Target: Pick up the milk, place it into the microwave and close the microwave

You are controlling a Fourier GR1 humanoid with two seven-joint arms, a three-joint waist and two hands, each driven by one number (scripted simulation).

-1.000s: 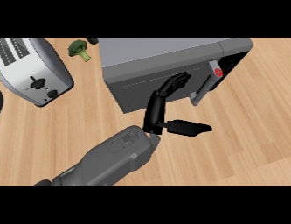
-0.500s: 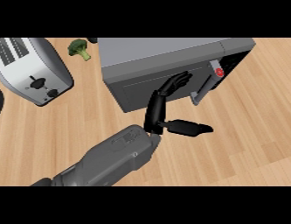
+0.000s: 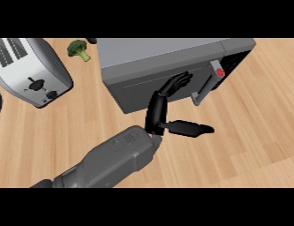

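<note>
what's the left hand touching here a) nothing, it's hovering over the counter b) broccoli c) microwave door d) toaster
c: the left hand reaches up with straight fingers whose tips lie against the microwave door, beside the handle.
</note>
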